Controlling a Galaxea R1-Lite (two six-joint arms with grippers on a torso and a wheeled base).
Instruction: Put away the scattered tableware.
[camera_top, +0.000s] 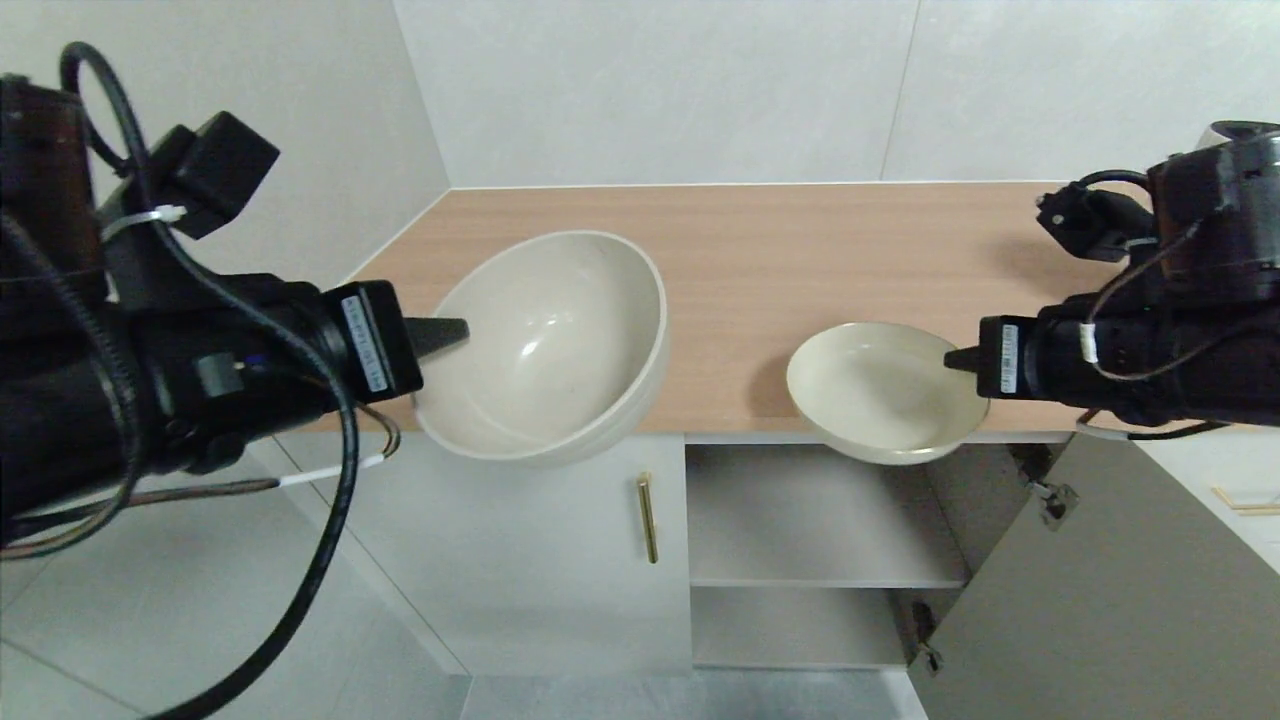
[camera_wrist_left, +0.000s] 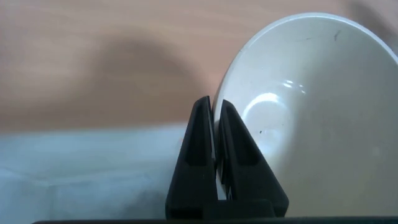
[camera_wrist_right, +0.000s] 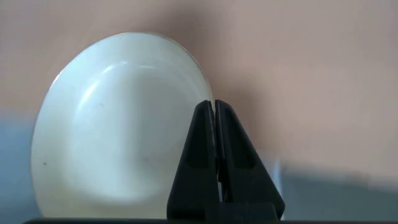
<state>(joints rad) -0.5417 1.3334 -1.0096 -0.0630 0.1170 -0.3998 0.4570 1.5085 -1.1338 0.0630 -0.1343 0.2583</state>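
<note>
From the head view we see the left gripper (camera_top: 458, 332) clamped on the rim of a large bowl (camera_top: 550, 345). The cream bowl is tilted, its opening turned up towards the camera, and it hangs across the front edge of the wooden worktop (camera_top: 800, 250). On the other side, the right gripper (camera_top: 950, 360) pinches the rim of a shallow bowl (camera_top: 880, 390), also cream. This bowl overlaps the worktop's front edge above an open cabinet compartment. The two bowls are well apart. Below the worktop are a closed cabinet door (camera_top: 540, 560) with a brass handle (camera_top: 648, 520), a white shelf (camera_top: 820, 580) inside the open compartment, and an open door (camera_top: 1100, 600) swung out to the right.

In the left wrist view, the left gripper (camera_wrist_left: 215, 118) has both fingers closed on the large bowl (camera_wrist_left: 311, 106) at its rim, one on each side of the wall, with the worktop (camera_wrist_left: 93, 62) behind.

In the right wrist view, the right gripper (camera_wrist_right: 214, 115) is closed on the edge of the shallow bowl (camera_wrist_right: 118, 124), with the worktop (camera_wrist_right: 311, 74) beyond it.
</note>
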